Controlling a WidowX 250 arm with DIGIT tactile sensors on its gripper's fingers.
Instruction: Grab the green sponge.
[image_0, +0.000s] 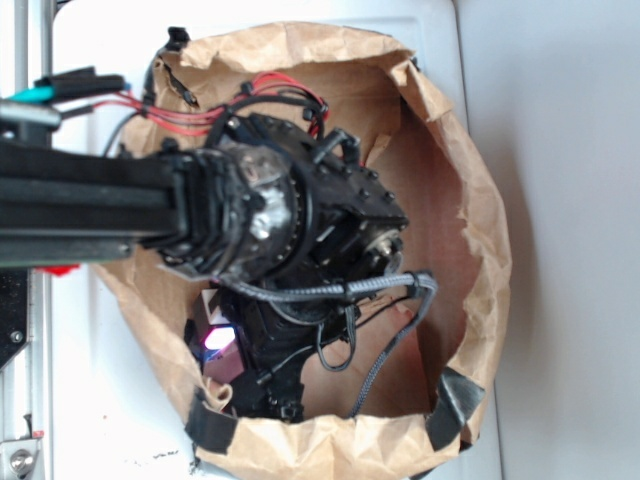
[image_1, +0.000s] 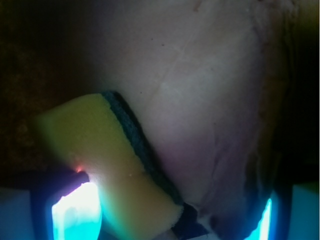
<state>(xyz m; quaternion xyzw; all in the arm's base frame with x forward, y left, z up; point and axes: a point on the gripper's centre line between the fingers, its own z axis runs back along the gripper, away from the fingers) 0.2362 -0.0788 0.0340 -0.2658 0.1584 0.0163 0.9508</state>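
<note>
Between hand (image_1: 165, 220) fingers: green sponge (image_1: 100, 160), tilted, touching left finger.

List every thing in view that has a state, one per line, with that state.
Paper bag: open at the top, rim rolled down, arm reaching inside.
Sponge: lying tilted on the bag floor, green layer along one edge, next to a lit finger.
Gripper: down inside the bag; open.

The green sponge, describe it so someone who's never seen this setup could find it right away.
Look inside the crumpled brown paper bag that the black robot arm reaches into. In the wrist view, against the bag's pale inner wall lies a rectangular yellow foam sponge. A thin dark green scouring layer runs along one long face.
</note>
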